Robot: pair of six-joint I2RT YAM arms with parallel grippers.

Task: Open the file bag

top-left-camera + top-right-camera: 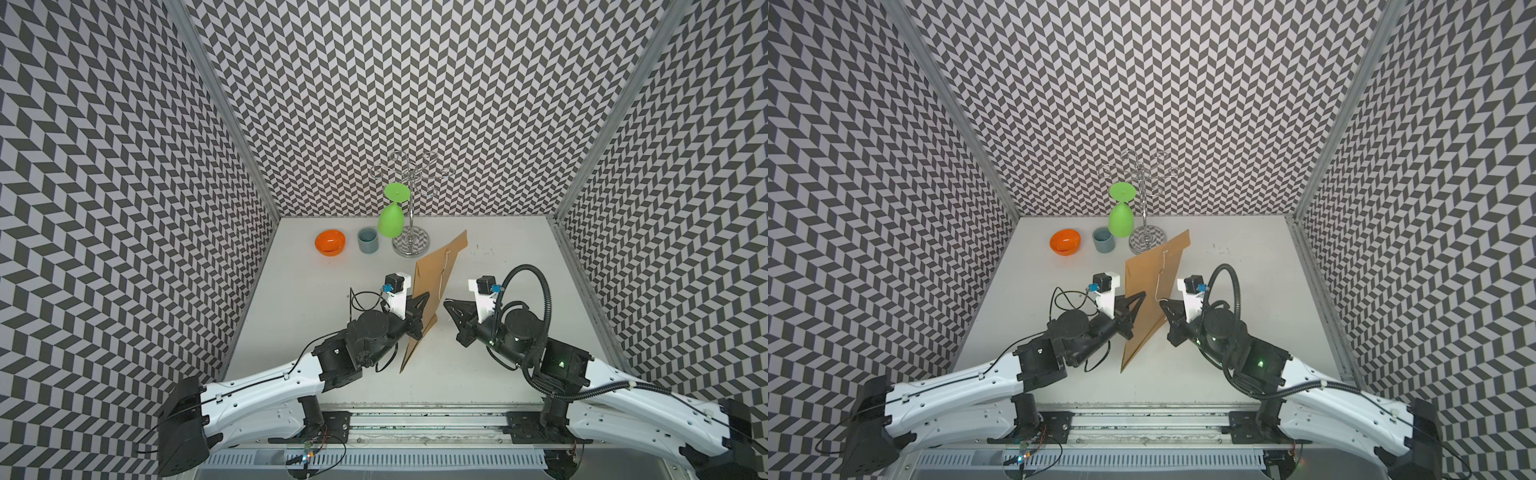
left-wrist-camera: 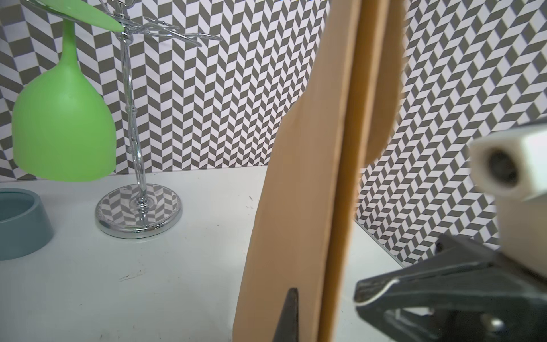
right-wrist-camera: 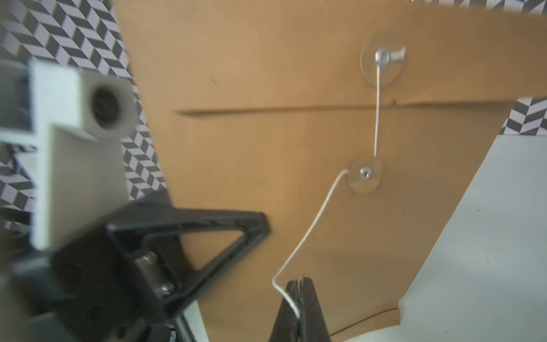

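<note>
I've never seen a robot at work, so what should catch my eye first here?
A brown file bag is held upright mid-table, the left gripper clamped on its side while the right gripper pinches its thin white string. Behind it, a green glass hangs upside down from a chrome rack.

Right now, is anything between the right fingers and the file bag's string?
Nothing visible stands between them. The right fingers are shut on the string, which runs free across the file bag from its lower button. The left fingers hold the bag standing on edge, apart from the string.
</note>
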